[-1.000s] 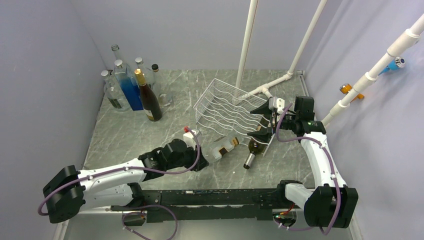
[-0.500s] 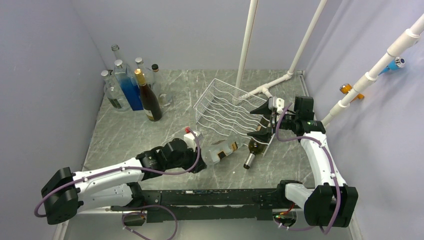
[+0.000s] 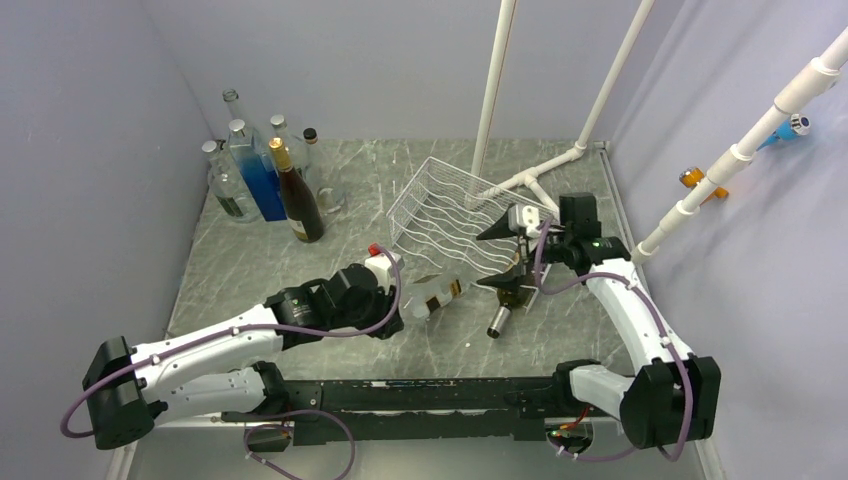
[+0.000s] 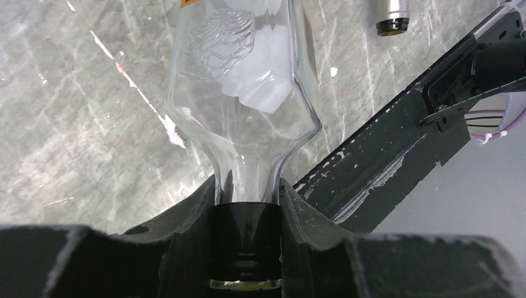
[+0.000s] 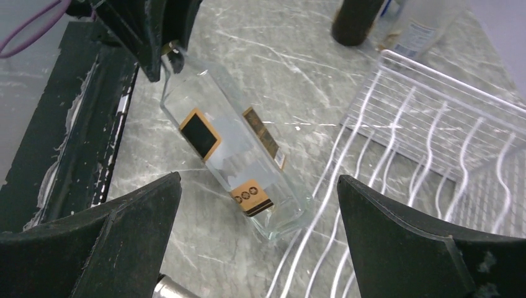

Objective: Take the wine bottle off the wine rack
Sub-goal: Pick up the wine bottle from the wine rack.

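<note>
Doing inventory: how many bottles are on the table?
8: six standing in the back-left cluster, one clear bottle gripped by the left hand, one dark bottle lying at the wine rack's near corner. More may hide within the cluster.

Eight bottles in all: six standing bottles (image 3: 265,165) bunched in the far left corner, and two more, one clear bottle (image 3: 435,296) held up by the left gripper and one dark green bottle (image 3: 503,308) lying at the rack's near corner. One white wire rack (image 3: 440,215). Three long white pipes (image 3: 494,90). Two arms (image 3: 220,340), each with one gripper: left gripper (image 3: 393,300), right gripper (image 3: 505,258). One orange clip (image 3: 692,178), one blue clip (image 3: 797,125).
</note>
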Controlling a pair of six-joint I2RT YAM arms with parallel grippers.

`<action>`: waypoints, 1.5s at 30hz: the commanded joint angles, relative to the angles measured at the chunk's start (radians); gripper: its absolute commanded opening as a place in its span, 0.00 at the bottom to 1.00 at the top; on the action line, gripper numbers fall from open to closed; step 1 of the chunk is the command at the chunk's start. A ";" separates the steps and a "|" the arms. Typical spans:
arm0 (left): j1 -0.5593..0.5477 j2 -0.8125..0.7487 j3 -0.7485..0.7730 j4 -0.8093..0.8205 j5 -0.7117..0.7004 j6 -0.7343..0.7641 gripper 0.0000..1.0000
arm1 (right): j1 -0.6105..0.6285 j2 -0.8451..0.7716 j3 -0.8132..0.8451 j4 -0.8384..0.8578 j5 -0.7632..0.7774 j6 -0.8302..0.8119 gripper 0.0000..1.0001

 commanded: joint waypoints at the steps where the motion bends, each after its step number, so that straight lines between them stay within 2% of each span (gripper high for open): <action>1: 0.009 0.006 0.099 -0.096 -0.022 0.025 0.00 | 0.094 0.019 -0.003 0.008 0.068 -0.078 0.99; 11: 0.068 0.043 0.175 -0.180 0.092 0.024 0.00 | 0.289 0.023 -0.011 0.079 0.221 -0.101 1.00; 32: 0.124 0.093 0.227 -0.215 0.229 -0.083 0.00 | 0.496 0.008 -0.087 0.343 0.381 0.032 1.00; 45: 0.131 0.124 0.270 -0.235 0.260 -0.087 0.00 | 0.713 0.128 -0.111 0.410 0.582 -0.050 1.00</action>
